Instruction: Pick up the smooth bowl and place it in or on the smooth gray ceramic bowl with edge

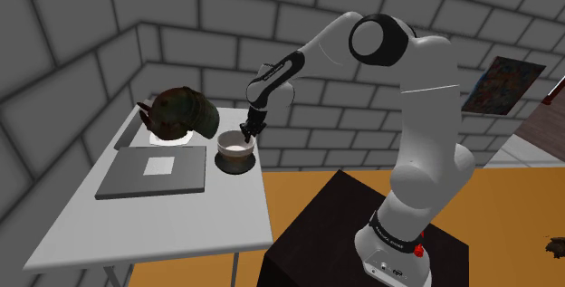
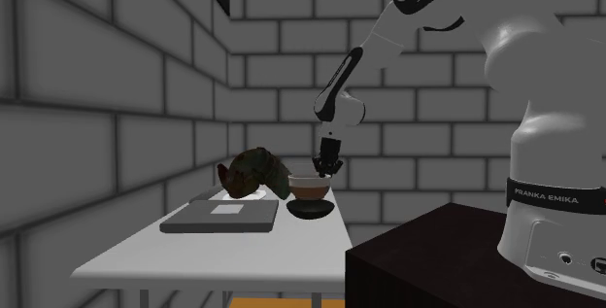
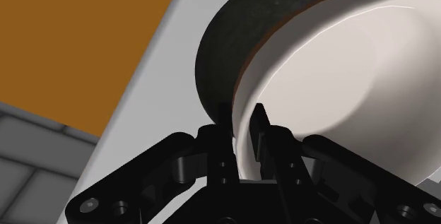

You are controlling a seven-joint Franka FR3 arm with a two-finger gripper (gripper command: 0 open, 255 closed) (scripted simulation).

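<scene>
Just above the dark bowl (image 1: 237,167) (image 2: 311,210) (image 3: 222,53), the white bowl (image 1: 234,150) (image 2: 308,187) (image 3: 339,81) is seen held, its rim raised above the dark one; a brownish band is noted on its outer wall in the second exterior view. Both bowls are located at the table (image 1: 136,226) (image 2: 194,253) edge facing the stand (image 1: 335,231), toward the wall-side corner.

The gripper (image 1: 247,132) (image 2: 328,168) (image 3: 243,114) is pointed down at the white bowl's rim. In the wrist view the rim is clamped between the two fingers (image 3: 260,116), one finger inside the bowl and one outside.

A flat grey slab (image 1: 154,173) (image 2: 218,221) with a white square on top is recorded just beside the bowls, toward the table's middle. A brown-green vessel (image 1: 184,111) (image 2: 254,172) is set on a white plate (image 1: 170,138) near the wall-side edge, behind the slab. An orange floor (image 1: 317,199) and a grey brick wall (image 1: 81,41) are noted around the table.
</scene>
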